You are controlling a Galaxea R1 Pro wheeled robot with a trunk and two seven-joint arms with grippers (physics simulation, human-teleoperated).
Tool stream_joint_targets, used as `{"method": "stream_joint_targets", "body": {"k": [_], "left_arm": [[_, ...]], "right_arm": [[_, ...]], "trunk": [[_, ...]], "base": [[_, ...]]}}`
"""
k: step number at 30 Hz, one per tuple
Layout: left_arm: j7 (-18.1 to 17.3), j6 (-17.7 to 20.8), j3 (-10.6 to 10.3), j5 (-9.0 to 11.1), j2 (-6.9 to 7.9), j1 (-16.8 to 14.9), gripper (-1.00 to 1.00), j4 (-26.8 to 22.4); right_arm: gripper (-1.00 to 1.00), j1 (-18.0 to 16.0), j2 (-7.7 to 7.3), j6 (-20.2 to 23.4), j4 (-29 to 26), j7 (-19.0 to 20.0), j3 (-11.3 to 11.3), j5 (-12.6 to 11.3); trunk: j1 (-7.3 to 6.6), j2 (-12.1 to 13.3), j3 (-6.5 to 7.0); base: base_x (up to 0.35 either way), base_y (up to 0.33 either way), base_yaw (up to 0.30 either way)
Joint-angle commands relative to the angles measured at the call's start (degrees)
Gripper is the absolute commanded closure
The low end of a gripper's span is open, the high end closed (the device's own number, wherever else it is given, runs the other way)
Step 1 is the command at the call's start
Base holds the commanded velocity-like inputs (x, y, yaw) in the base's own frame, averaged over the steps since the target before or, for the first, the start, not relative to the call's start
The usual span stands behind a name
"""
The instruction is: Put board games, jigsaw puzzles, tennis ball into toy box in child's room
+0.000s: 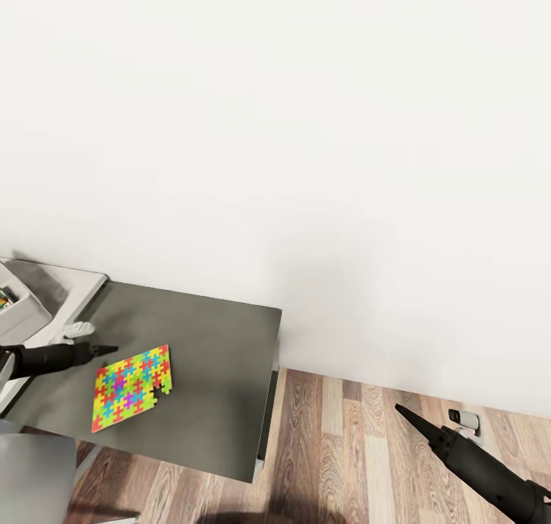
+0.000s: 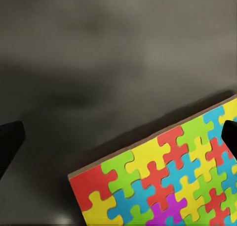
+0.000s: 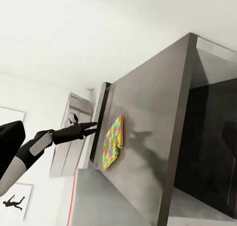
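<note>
Lying flat on the dark grey part of the worktop [image 1: 207, 333]: 1 jigsaw puzzle [image 1: 132, 386], a thin rectangular sheet of interlocking yellow, green, blue, red and purple pieces, with a notch cut into 1 corner on the side towards the floor edge. Turned a little askew to the worktop's edges, its lower left corner almost at the front one. At far left, part of a light grey toy box [image 1: 23, 306] on the lighter worktop section, sloping wall and rim visible, contents too cropped to tell.

Left claw [image 1: 107, 349] poised just beside the puzzle's upper left corner, low over the dark surface, tips close to the sheet but apart from it. From the left wrist, fingertips [image 2: 11, 142] standing wide at either side of the frame, nothing between them except worktop and the puzzle's near corner. Left arm reaching in roughly level from the left.

Right claw [image 1: 402, 411] off the worktop, over the wooden floor [image 1: 344, 447], well apart from the puzzle, pointing up and leftward; arm slanting down to the lower right corner. Tips seemingly drawn to a point from the head camera, yet dark at both edges from the wrist: spread cannot be told.
</note>
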Motion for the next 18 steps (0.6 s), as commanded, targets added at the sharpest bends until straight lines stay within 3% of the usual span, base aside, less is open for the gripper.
{"method": "stream_joint_targets", "body": {"k": [1, 15, 18], "left_arm": [[-0.3, 0.5, 0.1, -0.3, -0.1, 0.0, -1.0, 0.0], [-0.2, 1.0, -0.3, -0.4, -0.29, 0.1, -1.0, 1.9], [-0.2, 0.8, -1.2, -0.5, -0.29, 0.1, -1.0, 3.2]], "right_arm": [[-1.0, 0.0, -0.02, 0.4, 0.0, -0.1, 0.0, -0.3], [-1.0, 0.0, -0.1, 0.4, 0.0, 0.0, 0.0, -0.3], [-1.0, 0.0, -0.1, 0.4, 0.0, 0.0, 0.0, -0.3]], "trunk": [[0.03, -0.1, -0.08], [0.03, -0.1, -0.08], [0.03, -0.1, -0.08]], "base": [[0.0, 0.0, 0.0], [0.0, 0.0, 0.0], [0.0, 0.0, 0.0]]}}
